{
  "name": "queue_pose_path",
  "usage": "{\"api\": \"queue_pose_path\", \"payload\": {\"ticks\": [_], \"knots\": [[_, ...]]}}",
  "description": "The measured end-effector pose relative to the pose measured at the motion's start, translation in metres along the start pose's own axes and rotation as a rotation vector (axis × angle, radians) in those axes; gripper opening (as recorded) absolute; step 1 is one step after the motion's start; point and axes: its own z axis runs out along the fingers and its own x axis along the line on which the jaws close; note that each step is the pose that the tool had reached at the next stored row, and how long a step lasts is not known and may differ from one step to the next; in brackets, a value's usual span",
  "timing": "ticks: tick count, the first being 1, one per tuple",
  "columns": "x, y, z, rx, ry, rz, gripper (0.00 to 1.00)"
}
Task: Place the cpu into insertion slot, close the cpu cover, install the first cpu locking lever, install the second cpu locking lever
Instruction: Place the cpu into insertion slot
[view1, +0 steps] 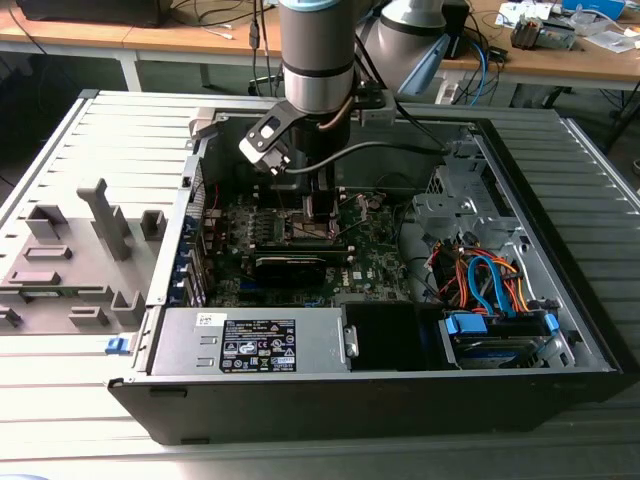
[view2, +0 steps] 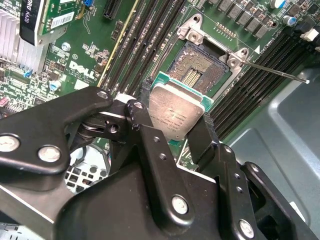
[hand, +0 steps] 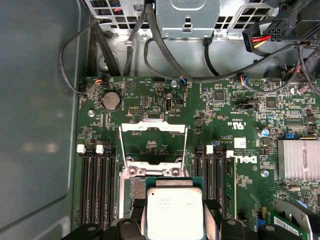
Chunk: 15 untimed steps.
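Top of cpu (view2: 176, 112) was dull silver-grey metal, smudged. Black gripper (view2: 173, 116) links looked matt, smooth, with shiny metal screws. The cpu cover (hand: 153, 127): bare silvery metal. The motherboard (hand: 225, 115) was green, slightly glossy. The case wall (hand: 35, 125): matt grey metal.

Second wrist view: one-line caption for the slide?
The gripper clamps the cpu by two opposite edges, poised over the open insertion slot on the green motherboard.

Exterior view: high, angled down into the open computer case (view1: 400, 400), mid-distance. 2 wrist views: close above the motherboard (hand: 220, 115), sharing the cpu (view2: 175, 112) and surrounding board.
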Motion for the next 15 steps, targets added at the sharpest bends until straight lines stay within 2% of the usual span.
{"api": "queue_pose_path", "payload": {"ticks": [15], "knots": [[0.0, -0.0002, 0.0031, -0.0001, 0.0, 0.0, 0.55]]}}
